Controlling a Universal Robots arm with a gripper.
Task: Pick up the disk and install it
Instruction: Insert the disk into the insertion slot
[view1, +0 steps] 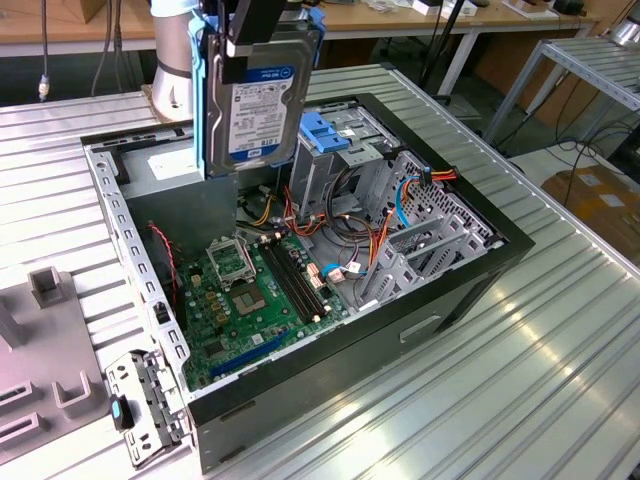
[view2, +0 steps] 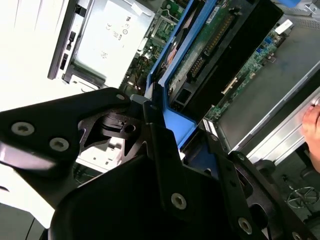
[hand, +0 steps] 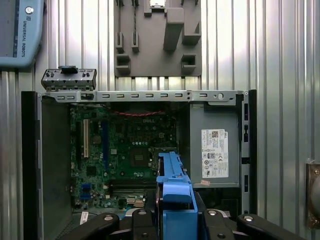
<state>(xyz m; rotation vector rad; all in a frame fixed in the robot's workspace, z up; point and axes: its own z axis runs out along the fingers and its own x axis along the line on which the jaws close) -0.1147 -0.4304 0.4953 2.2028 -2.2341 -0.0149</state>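
The disk hangs upright above the back of the open computer case, its white label with a blue band facing the exterior camera and blue rails down its sides. My gripper is shut on its top edge. The second wrist view looks along the disk's green circuit-board side, with the gripper clamped on the blue rail. The first wrist view looks straight down the disk's blue rail into the case. The metal drive cage with a blue latch stands just to the exterior view's right of the disk.
The green motherboard lies on the case floor, with loose coloured cables beside the cage. A silver power supply fills one corner. A grey fixture block sits on the ribbed table at the exterior view's left. A person's hand shows beside the case.
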